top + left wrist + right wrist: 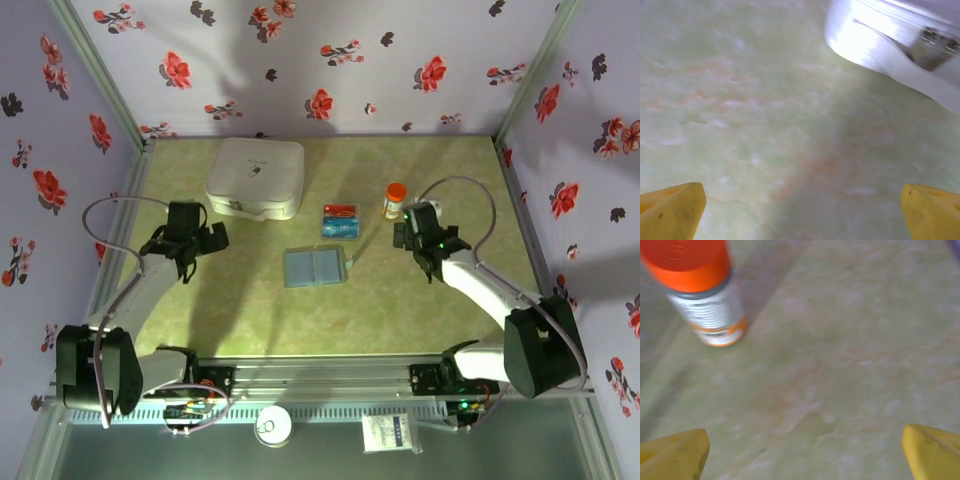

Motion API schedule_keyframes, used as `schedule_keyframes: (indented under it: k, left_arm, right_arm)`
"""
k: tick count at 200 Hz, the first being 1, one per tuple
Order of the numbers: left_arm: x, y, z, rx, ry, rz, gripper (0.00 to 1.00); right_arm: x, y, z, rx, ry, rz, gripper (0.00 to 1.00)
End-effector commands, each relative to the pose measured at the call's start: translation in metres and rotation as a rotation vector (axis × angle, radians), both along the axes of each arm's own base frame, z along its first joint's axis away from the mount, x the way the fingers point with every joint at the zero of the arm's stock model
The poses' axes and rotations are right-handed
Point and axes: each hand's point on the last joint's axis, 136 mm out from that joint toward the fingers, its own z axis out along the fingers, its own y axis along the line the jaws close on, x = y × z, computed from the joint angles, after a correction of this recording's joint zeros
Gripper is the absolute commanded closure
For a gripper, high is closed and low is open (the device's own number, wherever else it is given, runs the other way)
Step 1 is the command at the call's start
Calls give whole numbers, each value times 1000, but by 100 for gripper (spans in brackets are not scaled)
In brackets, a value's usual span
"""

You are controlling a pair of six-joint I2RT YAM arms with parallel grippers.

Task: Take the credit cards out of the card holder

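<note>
Two credit cards [340,221] beyond one card holder [315,267]; left gripper [801,212], right gripper [804,452], each with fingers apart

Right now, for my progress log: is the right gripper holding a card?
No, the right gripper is wide open above the table, with nothing in it.

The table [250,310] has a smooth green marbled top with a soft sheen. The white box [255,178] at eleven o'clock looks like glossy hard plastic, its latch [932,47] dull metal. The bottle [705,295] at one o'clock has a smooth orange plastic cap. The card holder [315,267] looks matt; the credit cards [339,221] smooth plastic
</note>
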Motion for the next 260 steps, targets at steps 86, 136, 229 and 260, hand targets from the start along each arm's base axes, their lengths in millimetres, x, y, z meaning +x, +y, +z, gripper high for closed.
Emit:
schedule_keyframes:
  k: [86, 136, 229, 260]
  left_arm:
    - [74, 34, 8, 377, -395, -4, 0]
    - [74, 35, -17, 187, -441, -98, 0]
    - [73, 27, -27, 152, -462, -165, 0]
    - [73, 27, -28, 150, -460, -168, 0]
  right_arm:
    - [58, -56, -14, 20, -331, -2, 1]
    - [55, -54, -24, 172, -402, 104, 1]
    - [57, -70, -28, 159, -372, 6, 1]
    - [57, -70, -27, 158, -375, 5, 1]
